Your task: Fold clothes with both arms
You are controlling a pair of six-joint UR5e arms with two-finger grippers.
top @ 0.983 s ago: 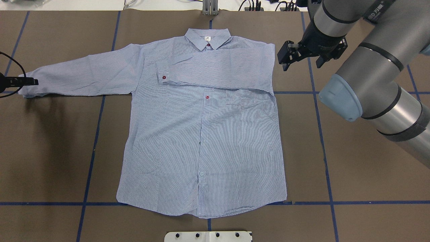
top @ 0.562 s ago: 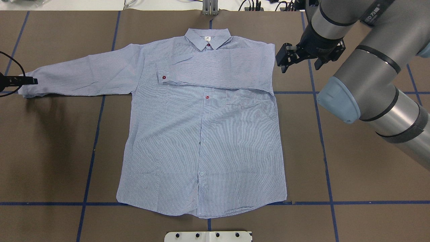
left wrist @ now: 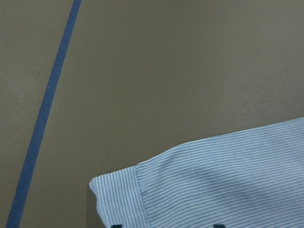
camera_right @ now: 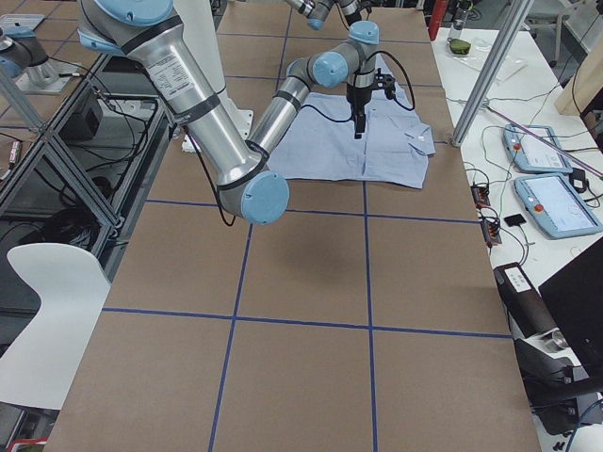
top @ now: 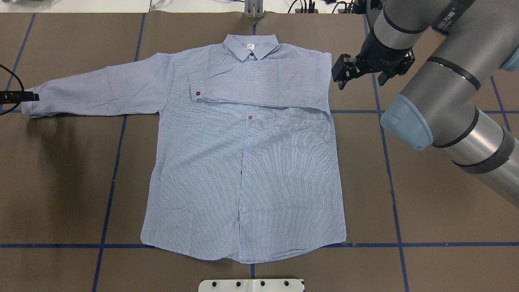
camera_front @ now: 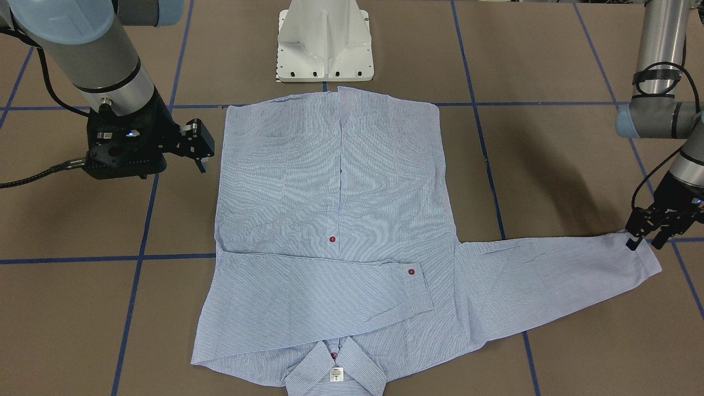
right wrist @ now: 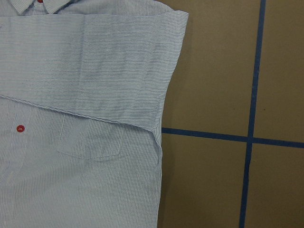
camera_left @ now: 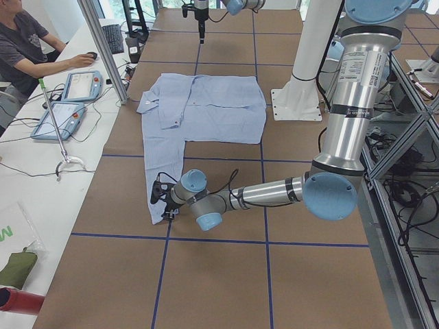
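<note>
Shows a light blue, finely white-striped, long-sleeved button-up shirt [top: 243, 170] spread flat and front up on a brown paper-covered table [top: 61, 194] crossed by blue tape lines, with the collar [top: 233, 44] at 12 o'clock and the hem at 6 o'clock in the overhead view. Has one sleeve [top: 267, 83] folded across the chest, its cuff with a dark red button [top: 198, 93] lying at 9 o'clock of the placket, and the other sleeve [top: 97, 91] stretched straight out toward 9 o'clock. Places the black two-finger left gripper [camera_front: 644, 237] right at that outstretched cuff, fingertips parted (two dark tips peek in, well apart, at the bottom edge of the left wrist view, over the striped cuff) and gripping nothing that can be made out. Puts the black two-finger right gripper [top: 361, 73] just beside the folded shoulder, at 3 o'clock of it, above bare table, jaws apart and empty, clear of the cloth. Sets the white pedestal base [top: 251, 286] at 6 o'clock, beyond the hem.
</note>
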